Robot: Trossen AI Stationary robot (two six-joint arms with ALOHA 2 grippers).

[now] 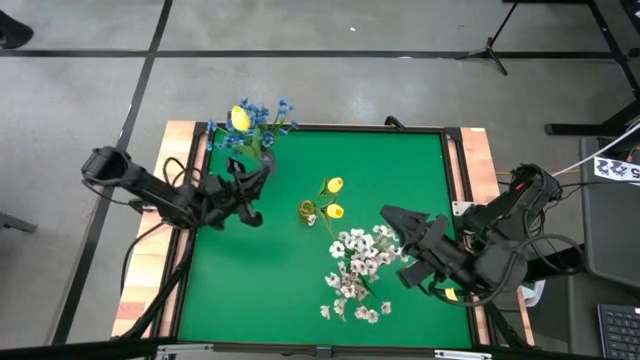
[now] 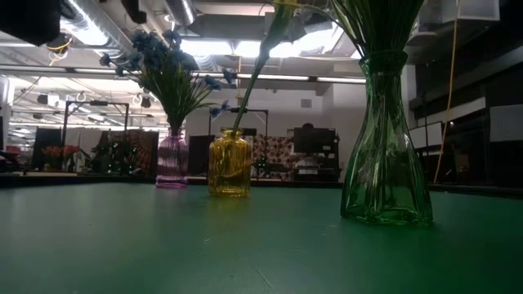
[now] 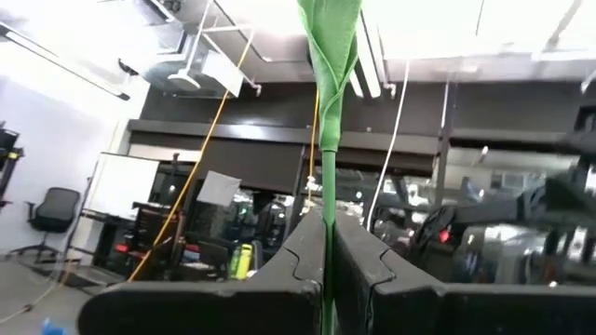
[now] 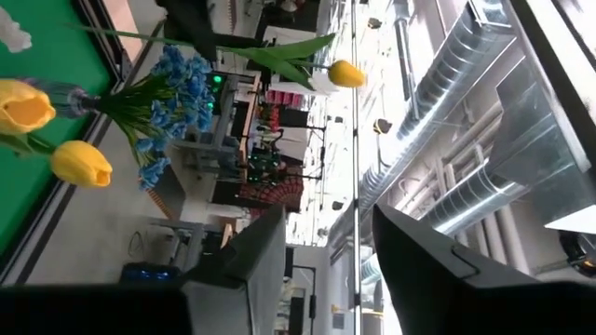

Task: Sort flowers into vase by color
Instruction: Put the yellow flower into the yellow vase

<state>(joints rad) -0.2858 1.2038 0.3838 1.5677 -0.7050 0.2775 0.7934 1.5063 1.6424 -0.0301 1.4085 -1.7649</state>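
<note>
My left gripper [image 1: 258, 170] stands at the table's far left, shut on the green stem of a yellow tulip whose bud [image 1: 240, 118] is up beside the blue flowers [image 1: 270, 118]. The blue flowers stand in a pink vase [image 2: 172, 160]. Two yellow tulips [image 1: 333, 197] stick up from a yellow vase [image 2: 230, 165] at mid-table. White flowers [image 1: 360, 268] fill a green vase [image 2: 384, 147] at the near right. My right gripper [image 1: 398, 222] hovers open beside the white flowers, nothing between its fingers [image 4: 261, 251]. My left gripper pinches the tulip's thin green stem [image 3: 328, 200] between its two shut fingers [image 3: 303, 256]. The stem runs on past the fingertips along the fingers and carries a leaf [image 3: 331, 46] farther up. The tulip is lifted clear of the table, bud end up.
A wooden border [image 1: 185, 140] frames the green mat [image 1: 400, 170], with free mat at the far right and near left. Cables trail by both arm bases. Beyond the table are shelves, screens and a stand's legs [image 1: 490, 50] on the floor.
</note>
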